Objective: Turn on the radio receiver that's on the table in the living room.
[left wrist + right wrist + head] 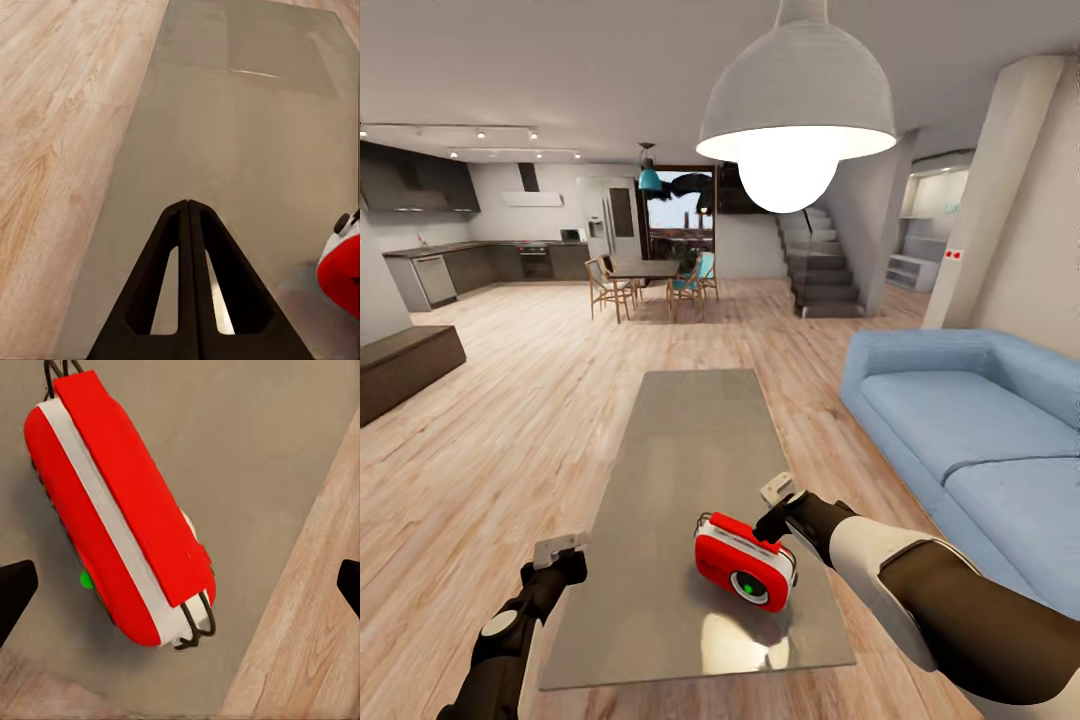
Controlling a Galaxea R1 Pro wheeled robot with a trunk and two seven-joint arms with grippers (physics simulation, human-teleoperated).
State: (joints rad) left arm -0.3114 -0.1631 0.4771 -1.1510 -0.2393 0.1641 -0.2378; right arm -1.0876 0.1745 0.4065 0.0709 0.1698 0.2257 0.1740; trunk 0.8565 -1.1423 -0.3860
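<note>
Light wood plank flooring point(510, 420) covers the open living room, with a blue sectional sofa point(970, 420) along one side, a white dome pendant lamp point(795, 95) hanging overhead, and a distant dining table with chairs point(645, 275) set before a dark kitchen. The long low coffee table with a glossy grey top point(690, 470) runs down the centre of the head view. The small red rounded radio receiver with white sides and a red top handle point(745, 572) stands upright on the near end of this table, toward the sofa side, its round dial facing the robot and showing a green dot at its centre. The right gripper point(775, 505) hovers just above and behind the radio; in the right wrist view its two dark fingertips point(15, 592) sit at opposite edges, spread wide, with the radio's handle between them and nothing grasped. The left gripper point(558, 550) is beside the table's near left edge, well apart from the radio; in the left wrist view its fingers point(176, 285) are pressed together, holding nothing, with the radio's red corner close by.
</note>
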